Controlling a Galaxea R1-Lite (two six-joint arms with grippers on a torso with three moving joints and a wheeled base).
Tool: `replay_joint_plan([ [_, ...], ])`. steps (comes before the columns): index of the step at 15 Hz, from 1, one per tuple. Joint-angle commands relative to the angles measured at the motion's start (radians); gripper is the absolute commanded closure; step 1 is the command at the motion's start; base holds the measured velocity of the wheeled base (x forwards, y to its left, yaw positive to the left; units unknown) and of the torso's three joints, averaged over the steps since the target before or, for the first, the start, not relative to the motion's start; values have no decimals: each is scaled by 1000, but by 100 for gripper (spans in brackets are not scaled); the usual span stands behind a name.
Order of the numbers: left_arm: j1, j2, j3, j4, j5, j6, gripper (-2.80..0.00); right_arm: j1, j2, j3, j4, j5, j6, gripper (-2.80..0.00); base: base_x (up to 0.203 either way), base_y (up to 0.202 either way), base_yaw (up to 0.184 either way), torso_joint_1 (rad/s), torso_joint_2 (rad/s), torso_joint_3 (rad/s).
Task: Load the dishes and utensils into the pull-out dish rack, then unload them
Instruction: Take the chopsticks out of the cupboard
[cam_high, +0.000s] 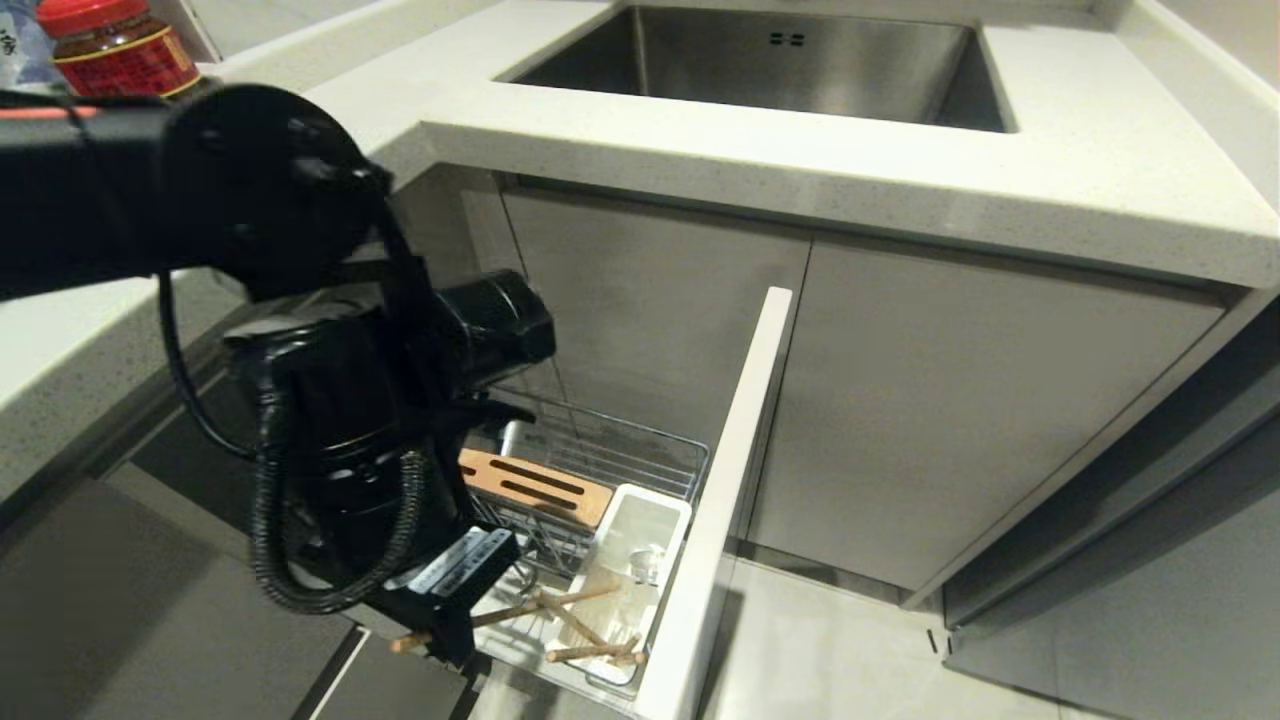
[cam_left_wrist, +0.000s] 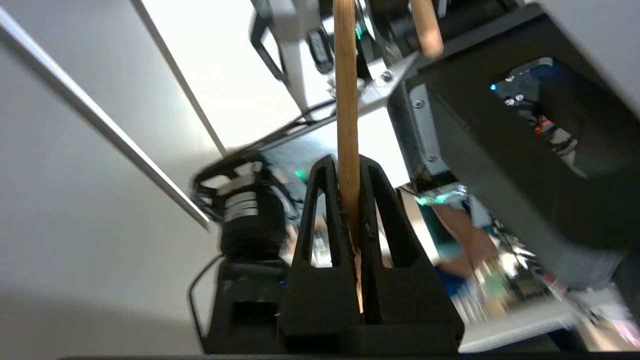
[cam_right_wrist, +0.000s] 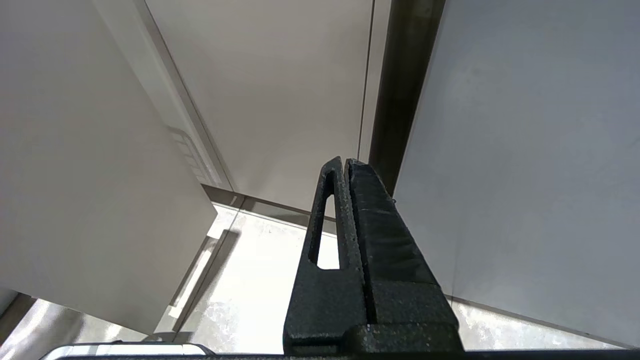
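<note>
The pull-out dish rack (cam_high: 640, 440) stands drawn out under the counter, with its wire basket, slotted wooden board (cam_high: 535, 487), white utensil bin (cam_high: 650, 530) and white cabinet front (cam_high: 725, 480). My left gripper (cam_high: 450, 640) hangs low over the rack's near end, shut on one wooden chopstick (cam_high: 520, 610) that slants across the bin. In the left wrist view the same chopstick (cam_left_wrist: 346, 110) runs straight out from between the fingers of the left gripper (cam_left_wrist: 345, 162). More chopsticks (cam_high: 590, 650) lie in the bin. The right gripper (cam_right_wrist: 344, 162) is shut and empty, out of the head view. The dishes are out of view.
A steel sink (cam_high: 780, 60) is set in the white countertop (cam_high: 1100, 180) above grey cabinet doors (cam_high: 950, 400). A red-lidded jar (cam_high: 120, 45) stands on the counter at far left. The pale floor (cam_high: 850, 650) lies to the right of the rack's front.
</note>
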Motion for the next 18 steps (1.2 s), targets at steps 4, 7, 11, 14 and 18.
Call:
replay_joint_plan([
  [4, -31, -301, 8, 7, 40, 64, 0, 0, -1, 26, -1, 0, 0, 0, 0, 0, 0, 0, 0, 0],
  [7, -42, -432, -17, 7, 42, 116, 0, 0, -1, 26, -1, 0, 1, 0, 0, 0, 0, 0, 0, 0],
  [11, -39, -598, -102, 7, 38, 154, 0, 0, -1, 26, -1, 0, 0, 0, 0, 0, 0, 0, 0, 0],
  [14, 19, -671, -113, -83, 31, 112, 0, 0, -1, 26, 0, 0, 0, 0, 0, 0, 0, 0, 0, 0],
  [18, 162, -755, -111, -367, 28, -64, 0, 0, -1, 26, -1, 0, 0, 0, 0, 0, 0, 0, 0, 0],
])
